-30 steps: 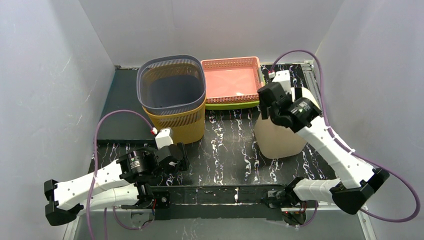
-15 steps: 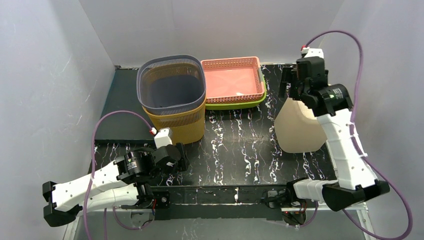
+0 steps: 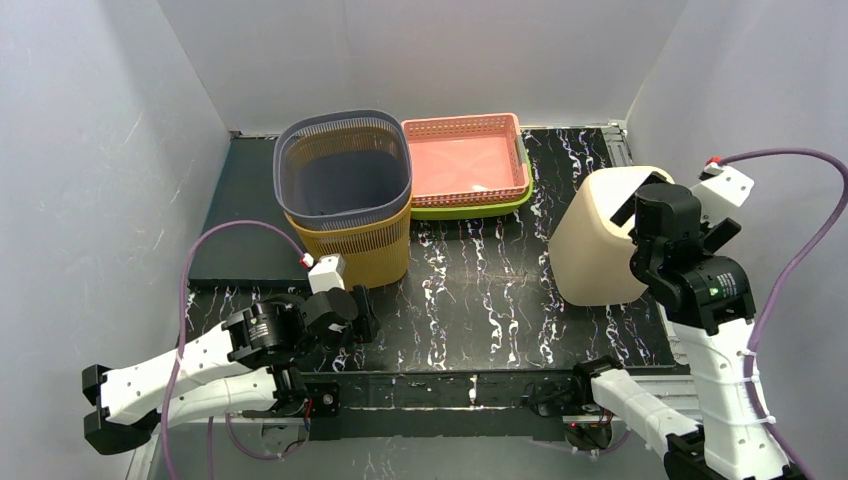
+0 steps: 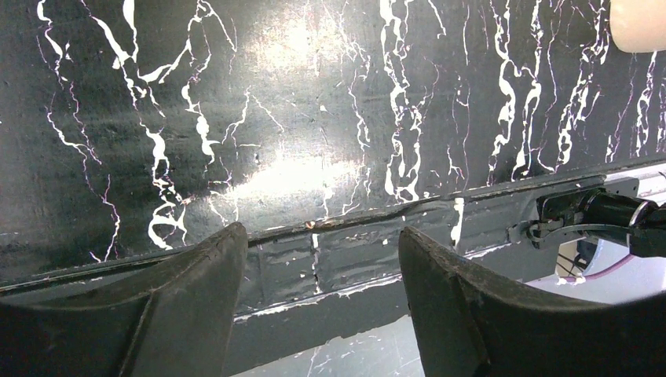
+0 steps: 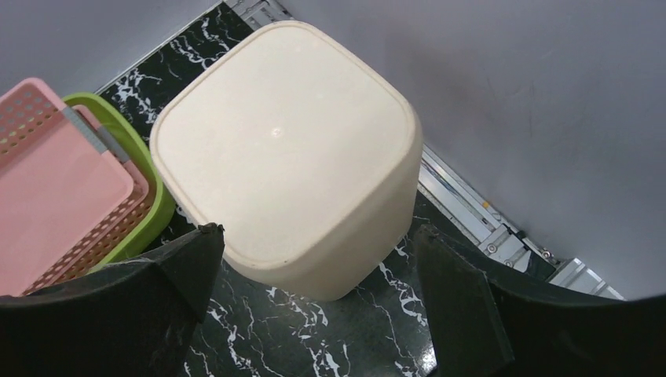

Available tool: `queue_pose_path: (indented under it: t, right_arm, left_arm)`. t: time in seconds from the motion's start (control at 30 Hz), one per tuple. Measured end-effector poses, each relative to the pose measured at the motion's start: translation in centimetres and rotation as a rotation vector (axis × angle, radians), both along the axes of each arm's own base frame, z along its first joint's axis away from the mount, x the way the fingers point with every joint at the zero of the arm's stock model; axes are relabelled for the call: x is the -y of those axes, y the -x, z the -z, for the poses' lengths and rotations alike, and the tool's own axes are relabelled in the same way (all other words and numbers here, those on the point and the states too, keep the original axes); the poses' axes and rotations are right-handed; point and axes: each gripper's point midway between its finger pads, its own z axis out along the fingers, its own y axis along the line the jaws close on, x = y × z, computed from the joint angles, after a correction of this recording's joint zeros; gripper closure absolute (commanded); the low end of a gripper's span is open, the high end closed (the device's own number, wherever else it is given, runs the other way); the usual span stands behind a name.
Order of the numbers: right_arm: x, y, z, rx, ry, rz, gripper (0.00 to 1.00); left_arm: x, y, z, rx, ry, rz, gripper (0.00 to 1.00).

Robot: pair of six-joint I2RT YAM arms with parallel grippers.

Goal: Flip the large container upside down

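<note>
A cream container [image 3: 598, 245] stands base up on the black marbled table [image 3: 470, 290] at the right. In the right wrist view its flat square bottom [image 5: 283, 149] faces the camera. My right gripper [image 3: 645, 225] is open and empty, raised above and just right of it; in its own view [image 5: 318, 232] the jaws stand wide apart, clear of the container. My left gripper [image 3: 345, 315] is open and empty, low over the table's front edge [image 4: 320, 230]. A corner of the cream container [image 4: 638, 23] shows at the top right of the left wrist view.
A tall grey mesh basket nested in a yellow one [image 3: 345, 190] stands open side up at the back left. A pink tray [image 3: 465, 160] lies in a green tray [image 3: 470, 208] at the back middle, also in the right wrist view [image 5: 55, 188]. Grey walls enclose the table.
The right gripper moved the cream container to the right, let go of it and drew back up toward the right wall. The left arm has barely moved.
</note>
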Motion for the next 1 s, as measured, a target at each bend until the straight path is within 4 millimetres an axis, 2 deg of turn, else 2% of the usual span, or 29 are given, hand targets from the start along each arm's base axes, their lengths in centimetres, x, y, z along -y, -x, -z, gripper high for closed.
queue_pose_path:
  t: [0.13, 0.37, 0.57, 0.8, 1.0]
  right_arm:
    - [0.4, -0.1, 1.6, -0.009, -0.011, 0.058, 0.01]
    - [-1.0, -2.2, 5.4, -0.064, -0.049, 0.059, 0.01]
    - [-1.7, -4.0, 5.9, -0.038, -0.090, 0.068, 0.01]
    - [-0.6, -5.1, 6.5, -0.043, -0.107, 0.081, 0.01]
    - [1.7, -7.5, 8.0, -0.053, -0.187, 0.093, 0.01]
  left_arm:
    - [0.0, 0.0, -0.1, 0.003, 0.005, 0.003, 0.29]
    - [-0.1, 0.0, -0.2, 0.006, 0.003, 0.007, 0.28]
    - [0.1, 0.0, -0.5, 0.011, 0.007, 0.015, 0.27]
    - [0.2, 0.1, -0.4, 0.002, 0.002, 0.024, 0.27]
    - [0.2, 0.2, -0.3, -0.003, -0.001, 0.029, 0.27]
